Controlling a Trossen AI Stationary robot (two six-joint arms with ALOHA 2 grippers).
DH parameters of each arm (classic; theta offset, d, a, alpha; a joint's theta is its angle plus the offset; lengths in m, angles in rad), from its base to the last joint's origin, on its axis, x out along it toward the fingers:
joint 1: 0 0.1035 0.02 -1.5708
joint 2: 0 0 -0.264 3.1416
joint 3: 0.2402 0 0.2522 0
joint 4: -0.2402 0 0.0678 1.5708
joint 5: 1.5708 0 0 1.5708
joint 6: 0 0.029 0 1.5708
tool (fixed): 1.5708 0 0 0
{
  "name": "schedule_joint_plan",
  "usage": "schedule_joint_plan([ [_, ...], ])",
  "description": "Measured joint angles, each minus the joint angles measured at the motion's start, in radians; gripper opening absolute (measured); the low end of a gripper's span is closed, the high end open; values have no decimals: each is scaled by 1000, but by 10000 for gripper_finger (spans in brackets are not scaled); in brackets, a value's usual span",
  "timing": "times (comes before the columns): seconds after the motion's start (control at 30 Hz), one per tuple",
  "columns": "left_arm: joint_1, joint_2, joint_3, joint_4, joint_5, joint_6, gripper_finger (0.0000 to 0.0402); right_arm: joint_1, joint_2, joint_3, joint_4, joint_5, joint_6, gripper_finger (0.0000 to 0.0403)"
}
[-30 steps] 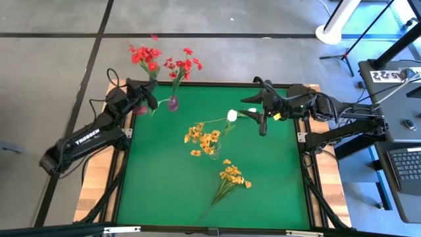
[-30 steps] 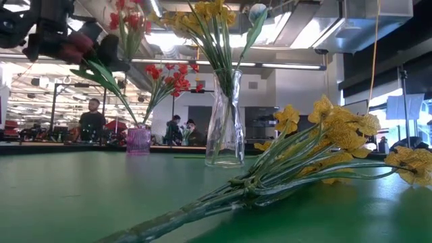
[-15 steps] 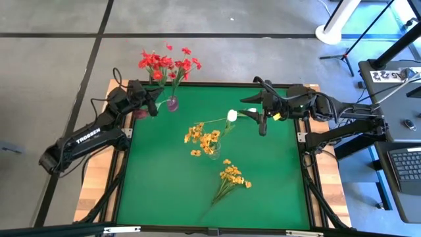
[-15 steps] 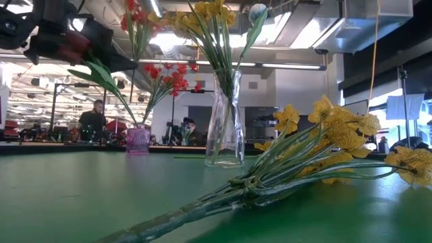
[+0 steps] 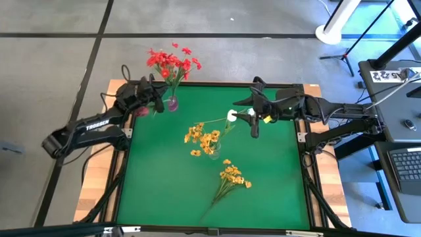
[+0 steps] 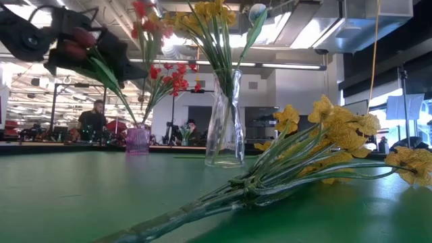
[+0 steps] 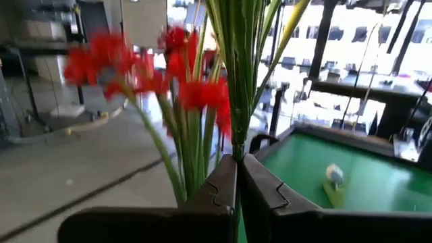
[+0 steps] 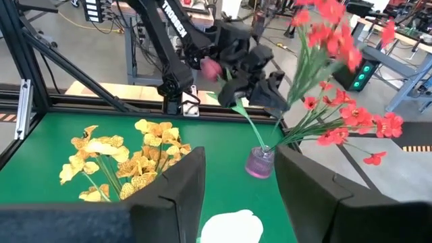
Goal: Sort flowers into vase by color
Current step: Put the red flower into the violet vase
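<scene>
Red flowers (image 5: 161, 60) in left gripper (image 5: 152, 100)

Left gripper (image 6: 101, 57) clamped on a red flower stem (image 6: 145, 30) above the purple vase (image 6: 138, 140), clear vase (image 6: 225, 121) mid-table, yellow bunch (image 6: 317, 145) lying on the green surface (image 6: 81, 196).

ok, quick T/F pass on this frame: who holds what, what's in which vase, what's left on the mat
1. The left gripper is shut on a red bunch. True.
2. The clear vase holds red flowers. False: it holds yellow flowers.
3. A yellow bunch lies on the mat. True.
4. The purple vase is empty. False: red flowers stand in it.
5. The right gripper carries a yellow bunch. False: its jaws stand apart by the white bloom.
</scene>
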Motion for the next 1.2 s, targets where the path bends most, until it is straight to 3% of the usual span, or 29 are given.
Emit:
schedule_joint_plan([
  [0.37, 0, 176, 0, 50, 20, 13, 0, 0, 0, 0, -7, 0, 0, 175],
  [0.97, 0, 172, 0, 124, 8, 81, 0, -1, 0, 0, -23, 1, 5, 175],
  [1.2, 0, 89, 0, 119, 6, 89, 0, -1, 0, 0, -28, 1, 6, 175],
])
